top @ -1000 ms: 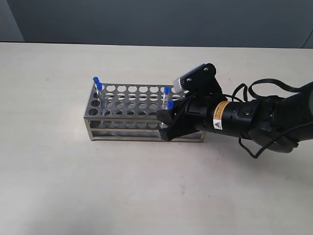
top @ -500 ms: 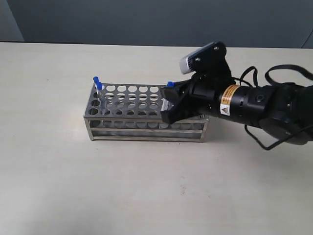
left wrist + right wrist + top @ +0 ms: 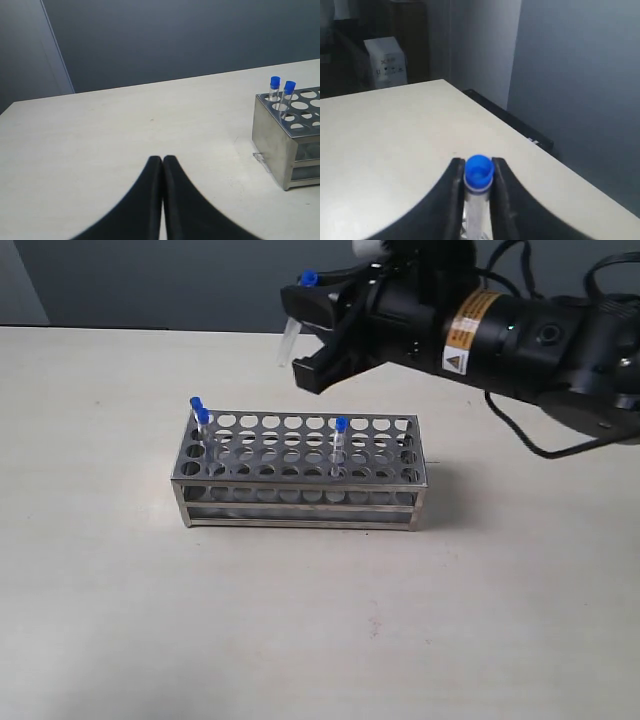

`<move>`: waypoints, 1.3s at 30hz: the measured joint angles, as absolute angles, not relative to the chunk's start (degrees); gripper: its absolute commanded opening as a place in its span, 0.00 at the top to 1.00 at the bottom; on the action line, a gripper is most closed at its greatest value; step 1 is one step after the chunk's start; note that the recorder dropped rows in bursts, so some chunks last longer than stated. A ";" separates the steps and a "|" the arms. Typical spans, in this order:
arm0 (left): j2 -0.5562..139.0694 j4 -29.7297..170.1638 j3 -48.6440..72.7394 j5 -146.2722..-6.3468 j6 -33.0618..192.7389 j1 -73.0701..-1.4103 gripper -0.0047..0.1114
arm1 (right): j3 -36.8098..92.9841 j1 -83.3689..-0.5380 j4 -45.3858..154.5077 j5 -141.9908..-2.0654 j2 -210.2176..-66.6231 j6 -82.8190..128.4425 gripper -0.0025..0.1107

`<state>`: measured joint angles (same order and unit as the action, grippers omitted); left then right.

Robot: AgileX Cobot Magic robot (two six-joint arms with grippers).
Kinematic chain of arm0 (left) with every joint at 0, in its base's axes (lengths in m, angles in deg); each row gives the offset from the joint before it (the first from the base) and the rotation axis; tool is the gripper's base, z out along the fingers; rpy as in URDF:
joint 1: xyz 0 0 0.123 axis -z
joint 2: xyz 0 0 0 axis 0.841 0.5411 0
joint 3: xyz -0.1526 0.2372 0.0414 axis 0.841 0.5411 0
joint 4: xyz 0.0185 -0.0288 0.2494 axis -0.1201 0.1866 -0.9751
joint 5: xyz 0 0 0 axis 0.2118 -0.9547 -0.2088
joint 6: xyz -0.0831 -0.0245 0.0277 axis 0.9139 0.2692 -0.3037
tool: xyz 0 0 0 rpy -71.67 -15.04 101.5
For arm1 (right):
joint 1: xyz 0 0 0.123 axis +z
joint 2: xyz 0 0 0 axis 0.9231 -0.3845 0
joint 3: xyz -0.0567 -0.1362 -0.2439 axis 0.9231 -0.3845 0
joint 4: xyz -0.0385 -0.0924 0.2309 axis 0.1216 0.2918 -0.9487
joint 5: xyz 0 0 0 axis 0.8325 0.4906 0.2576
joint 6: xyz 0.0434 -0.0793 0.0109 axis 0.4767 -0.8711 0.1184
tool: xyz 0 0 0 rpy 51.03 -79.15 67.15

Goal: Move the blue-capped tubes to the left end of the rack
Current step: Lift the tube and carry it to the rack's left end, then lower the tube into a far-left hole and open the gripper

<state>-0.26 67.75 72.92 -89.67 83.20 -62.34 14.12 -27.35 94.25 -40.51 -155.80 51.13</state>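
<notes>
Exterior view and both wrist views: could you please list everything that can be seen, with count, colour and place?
silvery stainless-steel rack with round holes: one, silver, on the table, middle of the exterior view.
clear tubes with blue caps standing in the rack: three; two at its left end, one right of the middle.
lifted clear tube with a blue cap: one, in the air, above the rack in the exterior view.
table: one, cream, under the rack.
wall: dark grey-blue, behind the table.
white box: one, in the dim background of the right wrist view.
left gripper: black, shut, empty, over the table off the rack's left end.
right gripper: black, shut on the lifted tube.
</notes>
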 measured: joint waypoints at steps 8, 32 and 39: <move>-0.26 67.75 72.92 -89.67 83.20 -62.34 0.95 | 22.19 -20.40 97.86 -44.07 -165.56 51.75 0.99; -0.26 67.75 72.92 -89.67 83.20 -62.34 0.95 | 31.84 -19.32 108.34 -46.90 -178.31 63.01 0.99; -0.26 67.75 72.92 -89.67 83.20 -62.34 0.95 | 31.94 -19.32 108.34 -44.22 -179.97 63.01 0.99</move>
